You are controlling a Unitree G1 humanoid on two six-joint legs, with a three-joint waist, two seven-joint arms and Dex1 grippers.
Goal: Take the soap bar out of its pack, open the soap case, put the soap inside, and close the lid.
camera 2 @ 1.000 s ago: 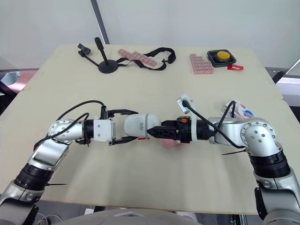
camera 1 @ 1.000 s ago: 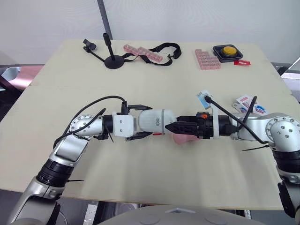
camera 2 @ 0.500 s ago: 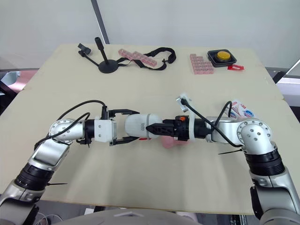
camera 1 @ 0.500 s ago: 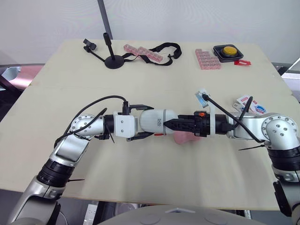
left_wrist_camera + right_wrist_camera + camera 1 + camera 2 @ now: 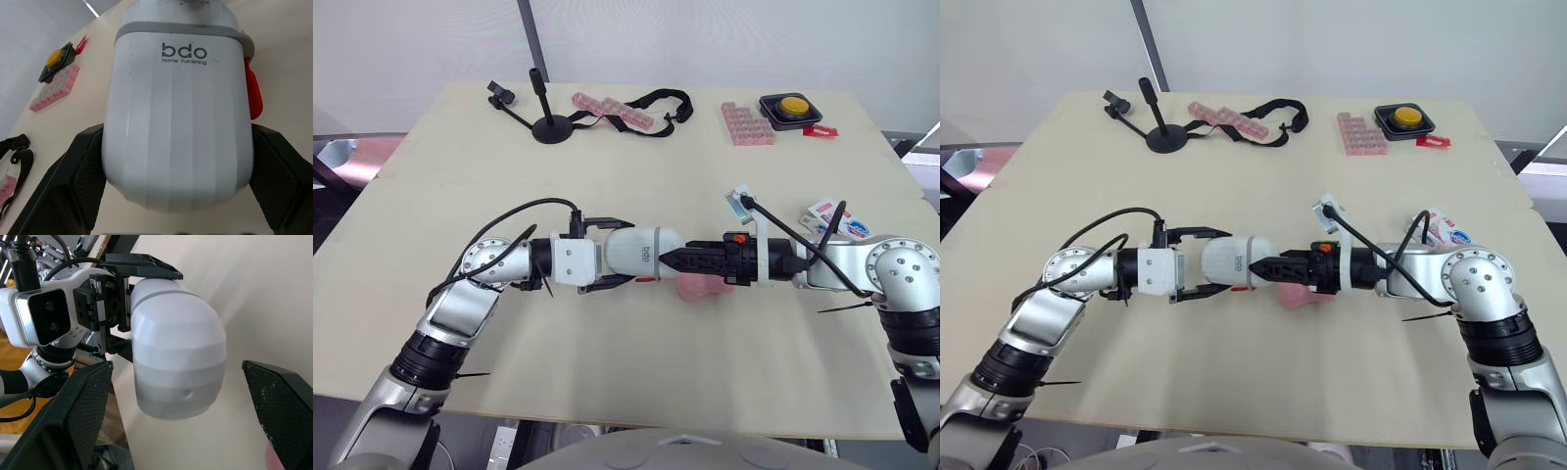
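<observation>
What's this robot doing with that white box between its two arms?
Its left gripper is clamped on a white soap case, holding it over the table. The right gripper, fingers open, is at the case's far end, seemingly about to work on the lid, which looks closed. The pink soap bar lies bare on the table beneath the right gripper, and its pack sits beside the right arm.

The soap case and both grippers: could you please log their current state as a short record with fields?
soap case: white, lid looks shut, held above the table
left gripper: fingers shut on the case's two sides
right gripper: fingers open, tips at the case's free end
soap: pink bar, unwrapped, lying on the table under the right gripper
soap pack: on the table beside the right arm
</observation>
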